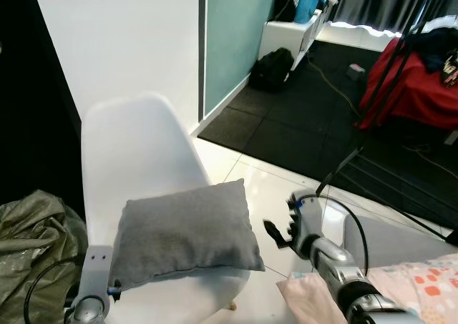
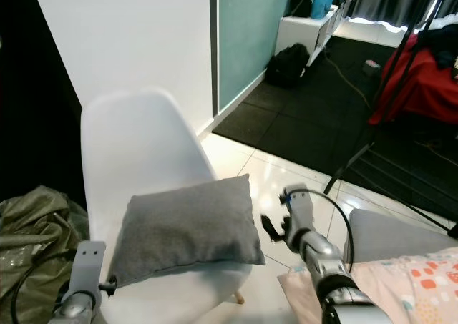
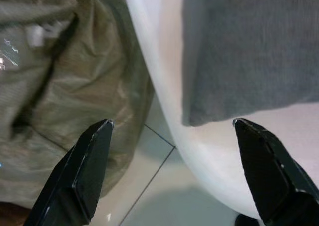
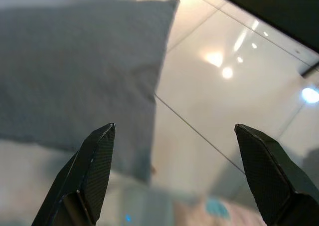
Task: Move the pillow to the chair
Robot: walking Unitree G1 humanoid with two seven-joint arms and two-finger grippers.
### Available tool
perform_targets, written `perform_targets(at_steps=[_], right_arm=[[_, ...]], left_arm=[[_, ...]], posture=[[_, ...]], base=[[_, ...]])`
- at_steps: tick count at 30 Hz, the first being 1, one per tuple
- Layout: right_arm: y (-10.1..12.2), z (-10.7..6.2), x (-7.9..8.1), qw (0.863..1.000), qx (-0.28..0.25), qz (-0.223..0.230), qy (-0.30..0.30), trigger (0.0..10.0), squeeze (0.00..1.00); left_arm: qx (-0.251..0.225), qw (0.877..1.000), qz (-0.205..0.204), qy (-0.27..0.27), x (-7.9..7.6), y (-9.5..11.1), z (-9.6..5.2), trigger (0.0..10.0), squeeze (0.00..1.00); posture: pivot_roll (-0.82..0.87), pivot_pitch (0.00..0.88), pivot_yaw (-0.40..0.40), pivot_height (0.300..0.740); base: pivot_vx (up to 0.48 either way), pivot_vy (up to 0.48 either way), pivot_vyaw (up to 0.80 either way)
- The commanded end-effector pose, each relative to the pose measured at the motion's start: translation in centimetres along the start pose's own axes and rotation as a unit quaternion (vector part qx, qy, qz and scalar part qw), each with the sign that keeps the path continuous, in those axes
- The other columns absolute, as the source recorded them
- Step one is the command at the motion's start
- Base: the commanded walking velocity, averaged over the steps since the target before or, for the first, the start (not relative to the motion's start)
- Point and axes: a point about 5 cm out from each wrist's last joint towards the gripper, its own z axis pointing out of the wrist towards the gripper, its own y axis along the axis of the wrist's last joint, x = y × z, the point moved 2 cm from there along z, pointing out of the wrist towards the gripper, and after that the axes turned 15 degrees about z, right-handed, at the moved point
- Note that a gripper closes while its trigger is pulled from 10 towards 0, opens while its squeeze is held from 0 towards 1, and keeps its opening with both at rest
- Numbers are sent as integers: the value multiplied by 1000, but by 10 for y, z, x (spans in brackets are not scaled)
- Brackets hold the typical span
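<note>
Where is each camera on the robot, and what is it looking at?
Left eye view: on the head, looking down at the grey pillow lying on the white chair; both arms show, left gripper and right gripper.
Right eye view: on the head beside it, same scene.
Left wrist view: between its open fingers, pillow corner, chair edge, olive bag.
Right wrist view: between its open fingers, pillow and tiled floor.
All four share the pillow.

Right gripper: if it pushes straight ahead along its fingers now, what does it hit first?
Probably the grey pillow on the white chair. The right gripper, open, points past the pillow's edge towards the floor tiles, so it might only graze it; depth is unclear.
</note>
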Motion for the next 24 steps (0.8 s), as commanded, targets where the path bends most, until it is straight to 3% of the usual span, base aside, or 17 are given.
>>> perform_targets(at_steps=[1, 8, 24], right_arm=[[-6, -5, -7, 1000, 7, -23, -11, 10000, 0], [-27, -16, -23, 998, 32, -26, -52, 10000, 0], [-29, -18, -31, 995, 37, 22, -87, 10000, 0]], left_arm=[[-1, 1000, 8, -3, -3, -3, -2, 10000, 0], [-5, 1000, 20, -6, -4, -3, -2, 10000, 0], [-7, 999, 29, -17, -7, -2, -2, 10000, 0]], posture=[[-79, 78, -88, 715], [-77, 81, -83, 740], [-76, 74, -78, 740]], base=[[0, 0, 0], [0, 0, 0], [0, 0, 0]])
